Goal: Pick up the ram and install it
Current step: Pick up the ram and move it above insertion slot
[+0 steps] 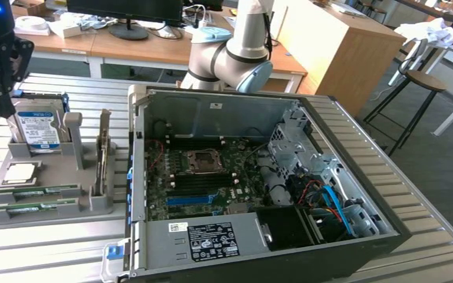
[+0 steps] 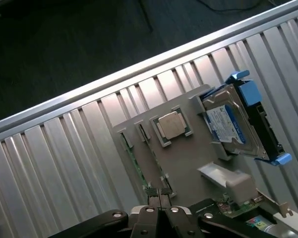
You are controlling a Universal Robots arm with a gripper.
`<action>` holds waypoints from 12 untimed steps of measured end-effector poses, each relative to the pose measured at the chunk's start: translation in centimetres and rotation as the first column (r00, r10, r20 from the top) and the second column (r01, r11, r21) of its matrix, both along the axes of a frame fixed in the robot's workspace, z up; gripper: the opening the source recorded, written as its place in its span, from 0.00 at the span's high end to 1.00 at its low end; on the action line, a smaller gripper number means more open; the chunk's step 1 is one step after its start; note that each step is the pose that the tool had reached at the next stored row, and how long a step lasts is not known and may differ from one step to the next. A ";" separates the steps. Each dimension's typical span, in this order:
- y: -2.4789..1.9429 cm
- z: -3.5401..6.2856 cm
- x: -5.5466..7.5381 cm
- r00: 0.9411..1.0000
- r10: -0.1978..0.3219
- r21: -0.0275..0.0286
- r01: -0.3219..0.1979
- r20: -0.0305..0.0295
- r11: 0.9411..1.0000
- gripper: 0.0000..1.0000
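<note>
End effector [image 1: 6,105], tips pressed together and empty, hangs over the grey tray [image 1: 101,203] at the bench edge on the exterior view's left. Ram [image 1: 33,190] sits in its tray slot, not gripped. Mid-bench, the open computer case [image 1: 210,118]: motherboard [image 1: 203,177] memory slots look unfilled, so pickup and install both remain.

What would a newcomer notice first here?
The open computer case, its motherboard bared, dominates the middle of the exterior view. On that view's left a grey tray holds a hard drive, a processor chip and green ram sticks, with the robot's black hand above it.
</note>
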State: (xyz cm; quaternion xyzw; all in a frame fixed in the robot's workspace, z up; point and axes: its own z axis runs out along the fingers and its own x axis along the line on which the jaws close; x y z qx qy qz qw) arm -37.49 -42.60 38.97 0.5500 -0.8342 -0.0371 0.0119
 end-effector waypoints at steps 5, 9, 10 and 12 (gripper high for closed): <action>0.00 -0.01 0.0 0.996 0.085 0.000 -0.085 0.000 0.996 0.90; 0.00 -0.01 0.0 0.988 0.153 0.000 -0.153 0.000 0.988 0.90; 0.00 -0.01 0.0 0.986 0.169 0.000 -0.169 0.000 0.986 0.90; 0.00 -0.02 0.0 0.980 0.201 0.000 -0.201 0.000 0.980 0.90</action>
